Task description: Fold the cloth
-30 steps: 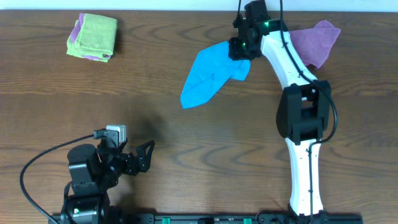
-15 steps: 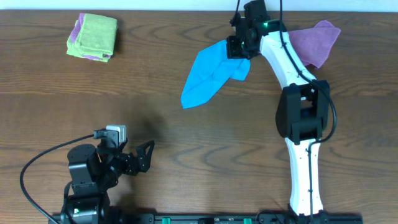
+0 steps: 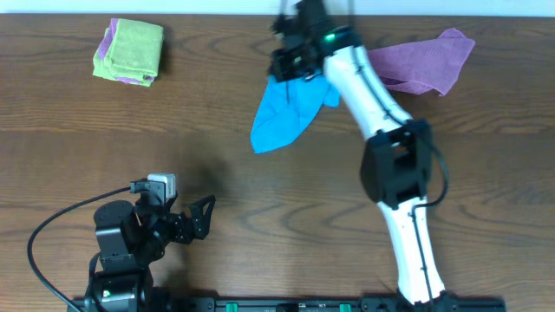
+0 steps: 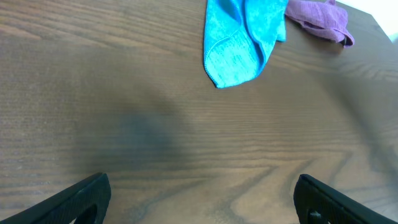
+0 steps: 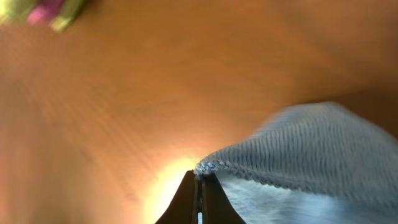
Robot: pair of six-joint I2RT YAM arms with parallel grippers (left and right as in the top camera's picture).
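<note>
The soft, floppy cloth (image 3: 279,121) by the table's (image 3: 260,199) far edge is pinched at its hem, the best hold, by the right gripper (image 5: 199,180); the left gripper (image 3: 206,213) gapes.

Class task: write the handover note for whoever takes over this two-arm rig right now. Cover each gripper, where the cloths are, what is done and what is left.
Right gripper: shut on an edge of the blue cloth, at the far side of the table.
Left gripper: open, empty, near the front edge, far from the cloth.
Blue cloth: bunched, not neatly folded, beside the purple cloth. The lime-green folded cloth is at far left.
Done: edge gripped.
Left: probably spread it flat, then fold.
</note>
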